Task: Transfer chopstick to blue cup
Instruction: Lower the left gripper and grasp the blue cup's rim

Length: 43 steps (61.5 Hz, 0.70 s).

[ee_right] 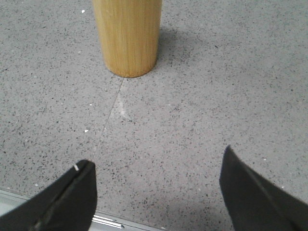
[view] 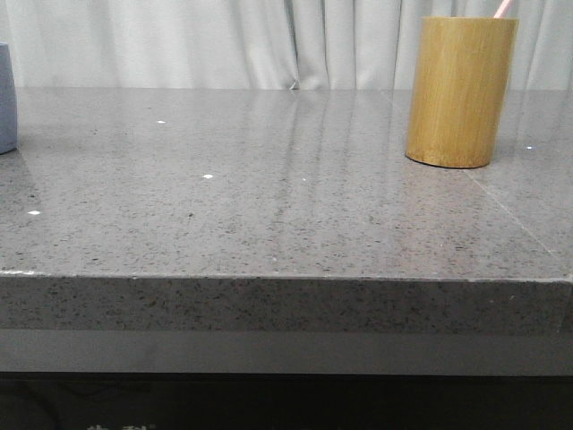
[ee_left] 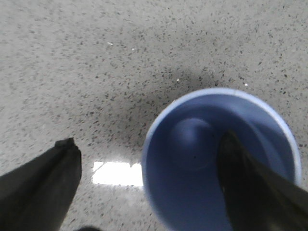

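A pale pink chopstick [view: 504, 8] pokes out of the tan wooden cup [view: 460, 91] at the back right of the table; just its tip shows. The blue cup [view: 6, 100] stands at the far left edge of the front view. Seen from above in the left wrist view, the blue cup [ee_left: 207, 159] is empty, and my left gripper [ee_left: 147, 144] hangs open over its rim, one finger [ee_left: 250, 187] above the cup's mouth, the other [ee_left: 43, 183] over the table. My right gripper [ee_right: 156, 166] is open over bare tabletop, short of the wooden cup [ee_right: 127, 36].
The grey speckled stone table [view: 269, 206] has its front edge close to the camera. A seam [ee_right: 113, 108] in the tabletop runs from the wooden cup toward the right gripper. A white curtain [view: 224, 40] hangs behind the table.
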{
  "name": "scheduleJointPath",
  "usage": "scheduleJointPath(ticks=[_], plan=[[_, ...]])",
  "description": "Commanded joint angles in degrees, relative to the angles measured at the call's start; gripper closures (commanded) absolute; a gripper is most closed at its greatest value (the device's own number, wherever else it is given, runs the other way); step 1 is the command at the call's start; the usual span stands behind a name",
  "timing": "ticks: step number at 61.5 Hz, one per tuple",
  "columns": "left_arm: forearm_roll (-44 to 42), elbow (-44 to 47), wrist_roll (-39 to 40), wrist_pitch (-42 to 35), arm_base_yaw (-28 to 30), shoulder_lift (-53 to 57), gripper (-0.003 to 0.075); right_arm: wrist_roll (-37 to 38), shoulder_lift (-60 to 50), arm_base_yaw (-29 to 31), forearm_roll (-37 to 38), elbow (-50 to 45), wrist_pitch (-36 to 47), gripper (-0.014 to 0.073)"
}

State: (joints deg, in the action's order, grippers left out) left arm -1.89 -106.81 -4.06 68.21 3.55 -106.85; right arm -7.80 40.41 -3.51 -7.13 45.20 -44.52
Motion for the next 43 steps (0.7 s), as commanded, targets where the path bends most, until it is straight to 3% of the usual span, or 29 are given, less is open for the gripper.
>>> scheduleJointPath(ticks=[1,7,26,36,43], plan=[[0.9,-2.1,0.5,-3.4,-0.1,1.8,0.0174,-0.4,0.4,0.1,-0.3,1.9,4.0,0.0044],[0.9,-2.1,0.5,-3.6,-0.1,1.0,0.0251,-0.4,0.4,0.1,-0.3,1.9,4.0,0.0044],[1.4,-2.1,0.5,-5.1,-0.1,0.6,0.0600,-0.4,0.4,0.1,-0.3,1.9,4.0,0.0044],[1.4,-2.1,0.5,-5.7,-0.3,0.6,0.0716,-0.4,0.4,0.1,-0.3,1.9,4.0,0.0044],[1.4,-3.0,0.0,-4.9,-1.0,0.6,0.0739,-0.4,0.4,0.1,-0.3,1.9,4.0,0.0044]])
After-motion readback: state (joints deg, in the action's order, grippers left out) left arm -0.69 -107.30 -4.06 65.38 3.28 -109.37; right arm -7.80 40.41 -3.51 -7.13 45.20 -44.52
